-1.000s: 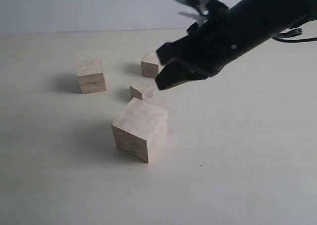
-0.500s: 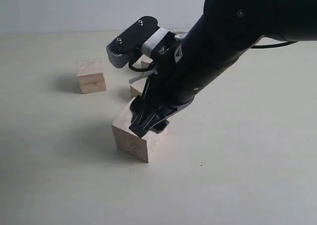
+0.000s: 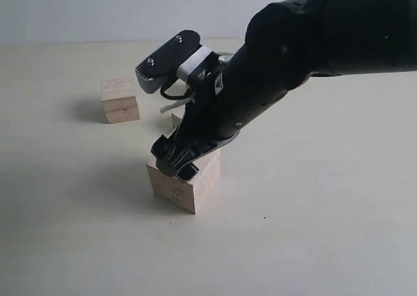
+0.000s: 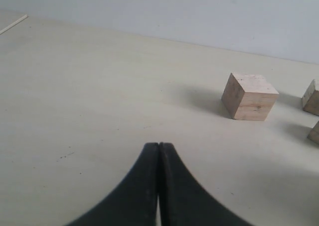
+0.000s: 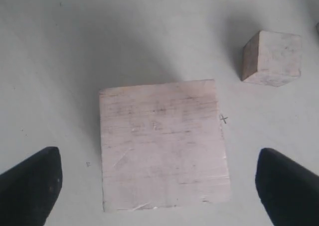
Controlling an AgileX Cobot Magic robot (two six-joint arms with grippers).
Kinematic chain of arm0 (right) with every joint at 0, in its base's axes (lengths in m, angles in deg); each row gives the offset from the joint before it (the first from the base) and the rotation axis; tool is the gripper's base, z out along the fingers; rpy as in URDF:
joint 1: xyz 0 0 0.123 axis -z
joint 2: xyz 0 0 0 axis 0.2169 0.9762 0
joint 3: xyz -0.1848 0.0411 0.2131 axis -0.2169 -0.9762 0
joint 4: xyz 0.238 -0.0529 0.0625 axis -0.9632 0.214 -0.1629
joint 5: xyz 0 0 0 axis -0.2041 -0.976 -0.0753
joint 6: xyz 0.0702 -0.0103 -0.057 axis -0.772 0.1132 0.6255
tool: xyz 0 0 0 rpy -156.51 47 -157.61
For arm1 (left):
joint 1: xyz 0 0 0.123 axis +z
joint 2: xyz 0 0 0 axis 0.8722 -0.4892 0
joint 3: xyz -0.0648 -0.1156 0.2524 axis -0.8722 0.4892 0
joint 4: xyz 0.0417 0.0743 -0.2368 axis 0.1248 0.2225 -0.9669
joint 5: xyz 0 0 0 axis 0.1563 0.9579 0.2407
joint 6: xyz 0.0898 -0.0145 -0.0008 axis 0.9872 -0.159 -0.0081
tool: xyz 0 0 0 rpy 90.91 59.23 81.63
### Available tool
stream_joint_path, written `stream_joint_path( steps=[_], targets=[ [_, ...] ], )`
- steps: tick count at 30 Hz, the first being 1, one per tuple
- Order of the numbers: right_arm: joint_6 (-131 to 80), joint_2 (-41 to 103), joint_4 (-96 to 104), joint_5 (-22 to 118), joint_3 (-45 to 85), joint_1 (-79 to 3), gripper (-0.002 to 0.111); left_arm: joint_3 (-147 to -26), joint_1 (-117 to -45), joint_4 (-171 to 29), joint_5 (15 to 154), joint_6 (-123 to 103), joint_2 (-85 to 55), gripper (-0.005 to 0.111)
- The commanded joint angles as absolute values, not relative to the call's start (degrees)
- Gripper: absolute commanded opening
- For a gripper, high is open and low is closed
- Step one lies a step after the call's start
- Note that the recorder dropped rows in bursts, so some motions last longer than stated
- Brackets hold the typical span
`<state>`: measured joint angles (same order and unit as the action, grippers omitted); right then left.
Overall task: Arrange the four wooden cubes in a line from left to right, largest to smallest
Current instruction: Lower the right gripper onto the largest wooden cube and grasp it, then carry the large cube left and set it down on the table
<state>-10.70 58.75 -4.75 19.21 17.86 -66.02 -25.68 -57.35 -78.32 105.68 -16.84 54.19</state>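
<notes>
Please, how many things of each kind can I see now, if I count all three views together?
Wooden cubes: 4, the largest cube, a middle cube and two small cubes cut by the left wrist view's edge.
Grippers: 2, the left gripper shut, the right gripper open, its fingers on either side of the largest cube.
Total: 6.

I can read no lettering, brand or number anywhere on screen. The only sign I'm picking up is a tiny thin cross mark (image 5: 224, 119) on the pale matte tabletop (image 5: 50, 61), just beside the largest pale bare-wood cube (image 5: 162, 144). Faint smudges on that cube's side are too blurred to read.
</notes>
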Motion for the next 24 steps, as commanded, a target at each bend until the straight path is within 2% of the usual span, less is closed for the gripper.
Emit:
stream_joint_path(
  steps=[1,14,16,18,20,21,22,24],
  targets=[
    [-10.95,61.52,-3.9,22.68,18.15,-66.12,0.104,-25.7,-57.65,-78.36,105.58,-16.84,54.51,0.0],
    [-10.95,70.24,-2.49,27.12,18.15,-66.12,0.104,-25.7,-57.65,-78.36,105.58,-16.84,54.51,0.0],
    [-10.95,71.0,-2.49,27.23,18.15,-66.12,0.1,-25.7,-57.65,-78.36,105.58,-16.84,54.51,0.0],
    [-10.95,70.85,-2.49,26.96,18.38,-66.12,0.079,-25.7,-57.65,-78.36,105.58,-16.84,54.51,0.0],
    [-11.07,69.91,-2.49,24.62,19.67,-66.12,0.036,-25.7,-57.65,-78.36,105.58,-16.84,54.51,0.0],
    [-11.07,68.81,-2.47,21.72,20.8,-66.12,0.009,-25.7,-57.65,-78.36,105.58,-16.84,54.51,0.0],
    [-11.45,67.92,-2.47,19.52,21.82,-66.12,0.001,-25.7,-57.65,-78.36,105.58,-16.84,54.51,0.0],
    [-11.38,65.02,0.41,14.1,25.19,-66.12,0.0,-25.7,-57.65,-78.36,105.58,-16.84,54.51,0.0]
  ],
)
